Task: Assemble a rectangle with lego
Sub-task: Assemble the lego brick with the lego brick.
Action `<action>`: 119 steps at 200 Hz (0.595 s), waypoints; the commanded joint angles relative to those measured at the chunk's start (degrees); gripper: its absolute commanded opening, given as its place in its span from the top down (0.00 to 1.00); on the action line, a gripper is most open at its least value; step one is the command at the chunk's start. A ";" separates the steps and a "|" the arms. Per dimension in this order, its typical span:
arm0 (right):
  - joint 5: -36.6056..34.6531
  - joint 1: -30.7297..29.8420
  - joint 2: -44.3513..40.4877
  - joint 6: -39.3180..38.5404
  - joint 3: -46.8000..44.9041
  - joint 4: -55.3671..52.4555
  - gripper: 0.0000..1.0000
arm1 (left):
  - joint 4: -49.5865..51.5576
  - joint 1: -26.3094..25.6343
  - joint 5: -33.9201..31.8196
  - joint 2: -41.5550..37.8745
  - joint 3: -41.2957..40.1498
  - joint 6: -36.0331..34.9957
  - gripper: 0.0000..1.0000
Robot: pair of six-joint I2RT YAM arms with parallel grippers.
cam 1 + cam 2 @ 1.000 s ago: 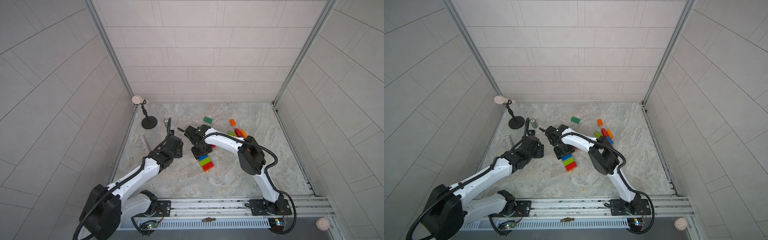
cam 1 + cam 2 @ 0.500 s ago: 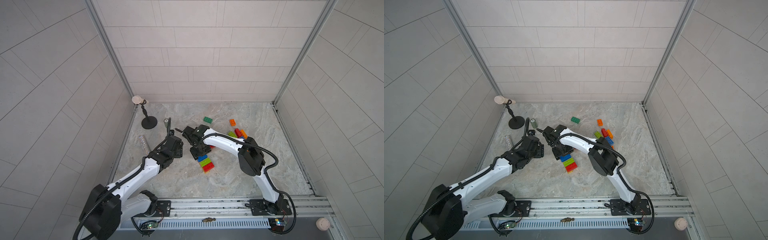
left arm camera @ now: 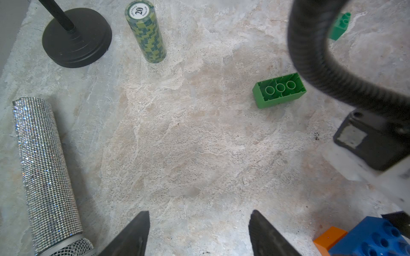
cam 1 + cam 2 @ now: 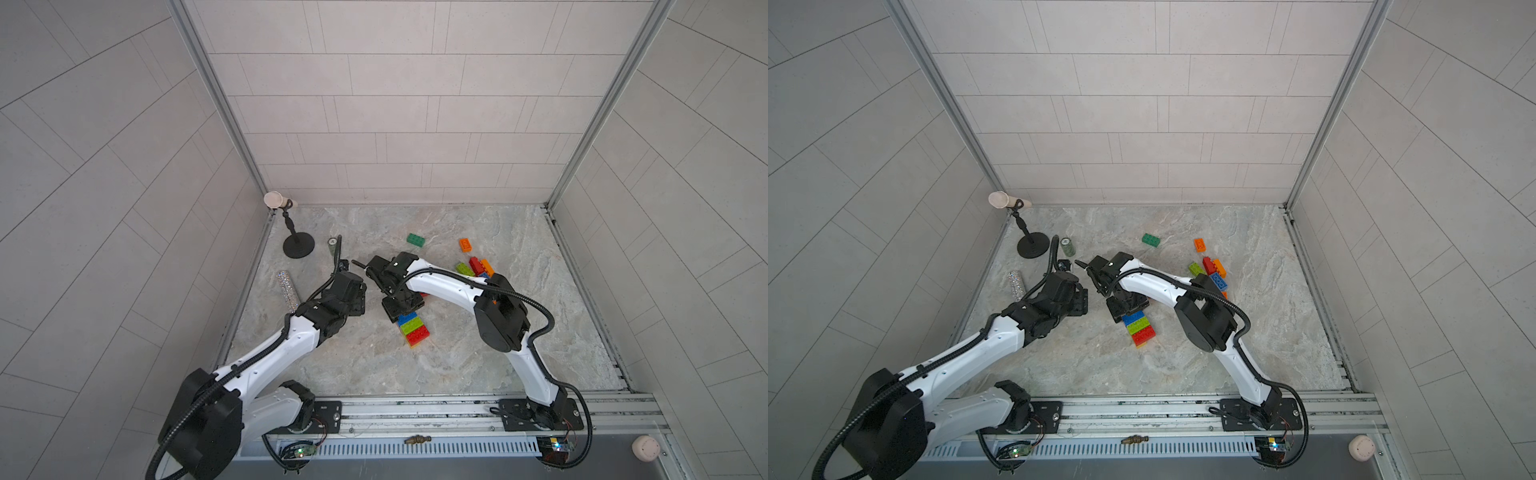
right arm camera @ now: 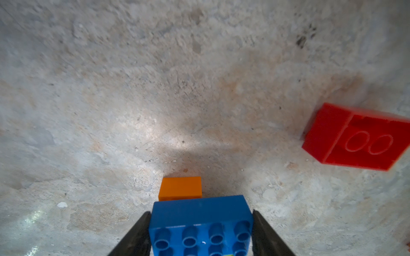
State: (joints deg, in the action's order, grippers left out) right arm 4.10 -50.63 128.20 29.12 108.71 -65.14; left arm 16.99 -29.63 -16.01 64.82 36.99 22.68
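Grey tiled walls close in a marbled stone tabletop (image 4: 478, 357). Near its middle a short row of lego (image 4: 411, 329) sits studs up: blue brick (image 4: 406, 319), lime brick (image 4: 409, 328) and red brick (image 4: 417, 337), touching side by side. The right gripper (image 5: 200, 212) stands over the blue end, its jaws set against the two ends of the blue brick, gripping it. An orange block (image 5: 180, 188) shows just beyond it, seemingly one layer lower. A second red piece (image 5: 355, 137) lies near, hollow side showing.

The left gripper (image 3: 199, 212) hangs over bare stone with its jaws wide and nothing between them. Ahead of it lies a green brick (image 3: 279, 89), hollow side to the camera. Farther off stands a poker chip stack (image 3: 145, 33); its top chip reads "20", and the ring lettering may say Las Vegas Poker Club. A rhinestone microphone (image 3: 44, 166) lies beside the gripper, and the black stand base (image 3: 76, 37) sits by the chips.

Toward the back wall lie a dark green brick (image 4: 415, 240) and a loose orange brick (image 4: 465, 244).
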 commanded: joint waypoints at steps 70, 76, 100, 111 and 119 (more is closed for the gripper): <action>-4.10 -0.78 1.74 1.48 -15.61 8.91 0.97 | -0.12 0.36 -0.94 -0.29 -0.36 0.53 0.25; -4.03 -0.78 1.56 1.59 -16.10 9.41 0.97 | -0.12 0.36 -0.93 -0.11 -0.36 0.57 0.25; -4.93 -0.70 2.44 1.80 -17.80 10.35 0.99 | 0.13 0.38 -1.24 0.26 -0.32 0.44 0.25; -6.10 -0.45 3.55 1.82 -18.54 10.19 1.00 | 0.23 0.36 -1.57 0.23 -0.25 0.44 0.25; -7.48 -0.35 4.25 1.59 -18.92 10.04 1.00 | 0.23 0.36 -1.62 0.23 -0.34 0.52 0.25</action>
State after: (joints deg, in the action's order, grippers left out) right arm 0.84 -51.51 122.80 30.28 96.12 -53.30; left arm 17.04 -29.63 -16.12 64.97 36.99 22.63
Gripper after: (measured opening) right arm 0.660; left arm 0.752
